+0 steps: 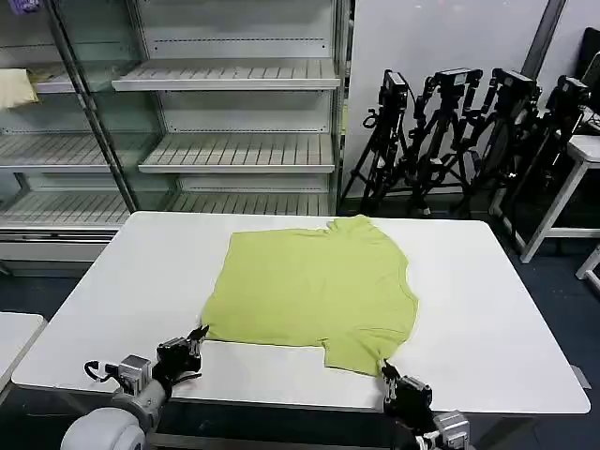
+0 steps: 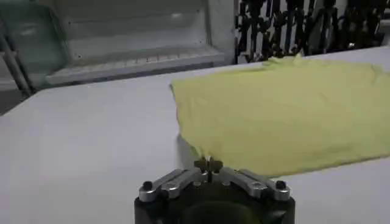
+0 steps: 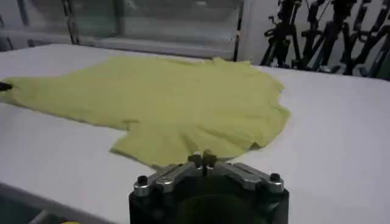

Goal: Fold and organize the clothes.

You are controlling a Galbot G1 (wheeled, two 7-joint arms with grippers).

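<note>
The clothes are one lime yellow-green T-shirt (image 1: 314, 286) lying flat and plain side up in the middle of the white table (image 1: 487, 309). My left gripper (image 1: 199, 335) is low at the table's near edge, its shut tips gripping the shirt's near left corner (image 2: 198, 152). My right gripper (image 1: 387, 371) is shut too and sits at the near edge, gripping the near sleeve (image 3: 183, 143). In the wrist views the left gripper (image 2: 208, 163) and the right gripper (image 3: 202, 159) each have their tips pressed together, with the shirt's edge pinched between them.
Bare table surrounds the shirt on all sides. Glass-fronted shelves (image 1: 234, 150) stand behind the table, with a pale cloth (image 1: 17, 86) on one at the far left. Black tripods (image 1: 450, 131) cluster at the back right, and a second white table (image 1: 581, 155) stands at the right.
</note>
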